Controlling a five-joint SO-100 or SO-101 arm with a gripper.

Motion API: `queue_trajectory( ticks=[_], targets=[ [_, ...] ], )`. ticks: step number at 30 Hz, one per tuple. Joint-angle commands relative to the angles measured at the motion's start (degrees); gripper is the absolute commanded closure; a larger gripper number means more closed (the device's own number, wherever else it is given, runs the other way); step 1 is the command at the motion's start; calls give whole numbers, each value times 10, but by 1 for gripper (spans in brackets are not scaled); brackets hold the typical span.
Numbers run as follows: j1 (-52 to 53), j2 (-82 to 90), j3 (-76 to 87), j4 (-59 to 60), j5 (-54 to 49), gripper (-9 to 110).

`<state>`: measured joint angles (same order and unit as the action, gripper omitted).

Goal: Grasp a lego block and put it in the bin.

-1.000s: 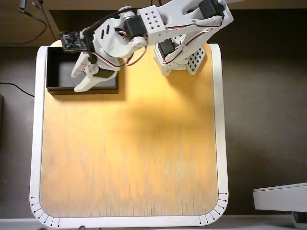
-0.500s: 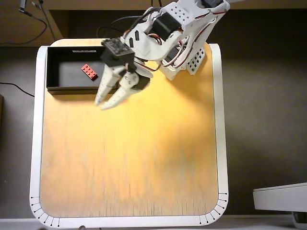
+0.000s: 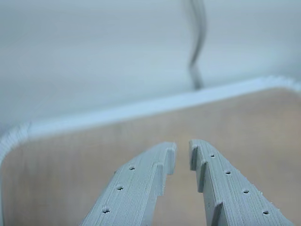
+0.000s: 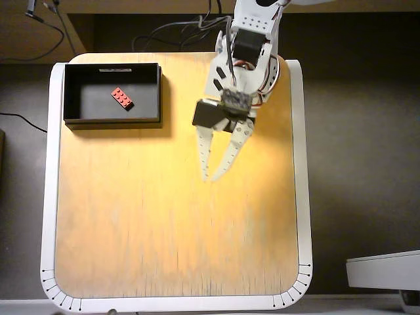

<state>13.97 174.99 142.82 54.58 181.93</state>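
Overhead view: lego block [image 4: 122, 98] inside bin [image 4: 112, 68]; jaws narrowly apart, empty, over bare table [image 4: 164, 236].

White printed arm [image 4: 252, 39], black servo, tapered layered fingers [image 3: 136, 188] with small holes

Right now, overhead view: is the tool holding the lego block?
No. The lego block lies inside the bin, and the tool is empty.
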Motion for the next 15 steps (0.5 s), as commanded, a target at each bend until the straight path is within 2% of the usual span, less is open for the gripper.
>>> queue_trajectory(
  ticks=[1,8,15],
  targets=[
    [-63,28,31,-14,-12,101],
    [-132,56,114,-15,-33,101],
    [-157,105,219,-15,-40,101]
  ],
)
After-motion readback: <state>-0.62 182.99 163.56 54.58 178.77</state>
